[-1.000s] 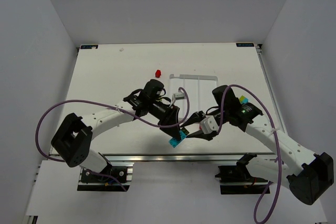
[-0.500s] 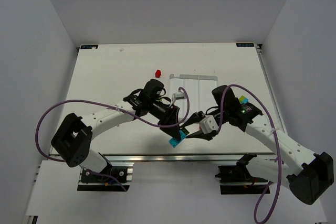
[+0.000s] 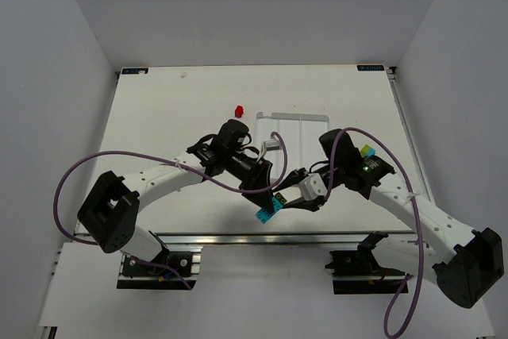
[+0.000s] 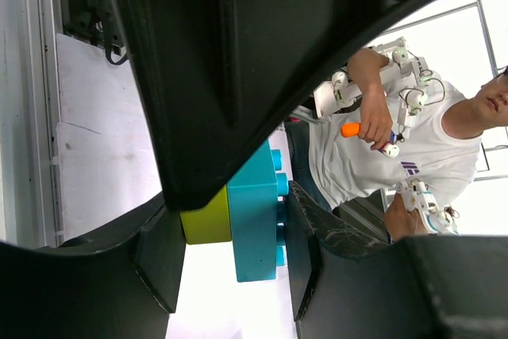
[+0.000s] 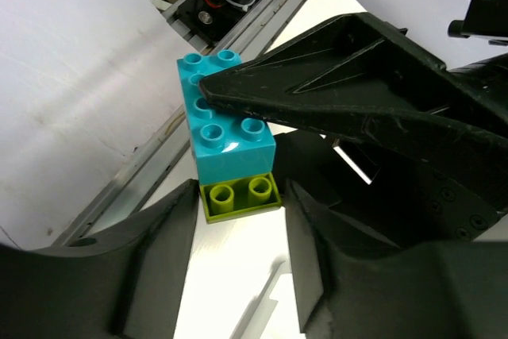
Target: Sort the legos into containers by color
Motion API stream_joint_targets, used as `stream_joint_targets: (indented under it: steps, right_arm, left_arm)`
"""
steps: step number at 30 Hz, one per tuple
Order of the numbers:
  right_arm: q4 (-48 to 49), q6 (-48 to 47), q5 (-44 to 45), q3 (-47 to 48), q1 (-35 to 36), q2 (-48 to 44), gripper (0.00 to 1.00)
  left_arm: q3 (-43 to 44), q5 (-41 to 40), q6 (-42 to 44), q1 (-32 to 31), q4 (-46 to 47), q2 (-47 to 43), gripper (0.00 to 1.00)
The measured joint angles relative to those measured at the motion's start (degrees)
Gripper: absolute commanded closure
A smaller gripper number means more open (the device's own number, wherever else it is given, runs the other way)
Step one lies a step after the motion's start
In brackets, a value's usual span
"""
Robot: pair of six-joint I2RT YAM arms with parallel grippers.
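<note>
A cyan brick [image 4: 254, 212] with a lime brick [image 4: 206, 224] stuck to its underside is held above the table's near edge. My left gripper [image 4: 230, 275] is shut on this stack, with one finger on the cyan studs. In the right wrist view my right gripper [image 5: 240, 206] is open, and its fingers [image 5: 159, 244] sit close on either side of the lime brick [image 5: 238, 194], below the cyan brick [image 5: 226, 129]. In the top view both grippers meet by the stack [image 3: 267, 212]. A red brick [image 3: 238, 109] lies on the table. The white tray [image 3: 290, 119] is partly hidden by the arms.
A small lime and cyan piece [image 3: 367, 151] shows beside the right arm. The metal rail of the table's near edge [image 5: 119, 188] runs just below the held stack. Purple cables loop over both arms.
My right gripper has closed slightly around the stack. The left gripper and the bricks have stayed still.
</note>
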Motion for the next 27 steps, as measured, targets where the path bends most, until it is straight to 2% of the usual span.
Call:
stream_joint_targets:
  steps: [5, 7, 9, 15, 22, 27]
  right_arm:
    - [-0.2, 0.6, 0.0, 0.0, 0.0, 0.4, 0.59]
    - [-0.2, 0.7, 0.0, 0.0, 0.0, 0.5, 0.66]
    - [-0.3, 0.6, 0.0, 0.0, 0.0, 0.5, 1.0]
    - [-0.3, 0.3, 0.1, 0.0, 0.0, 0.3, 1.0]
    - [-0.2, 1.0, 2.3, -0.9, 0.0, -2.0, 1.0]
    - [-0.2, 3.1, 5.6, -2.0, -0.1, -3.0, 1.0]
  left_arm:
    - [0.0, -0.1, 0.0, 0.1, -0.2, 0.0, 0.54]
    - [0.0, -0.2, 0.0, 0.1, -0.3, 0.0, 0.51]
    - [0.0, -0.2, 0.0, 0.1, -0.3, 0.0, 0.48]
    - [0.1, -0.6, 0.1, 0.1, -0.2, 0.0, 0.23]
    - [3.3, -4.5, 1.8, 0.5, -3.9, 0.0, 0.18]
    - [10.4, -12.5, 6.5, 1.1, -11.7, -0.2, 0.17]
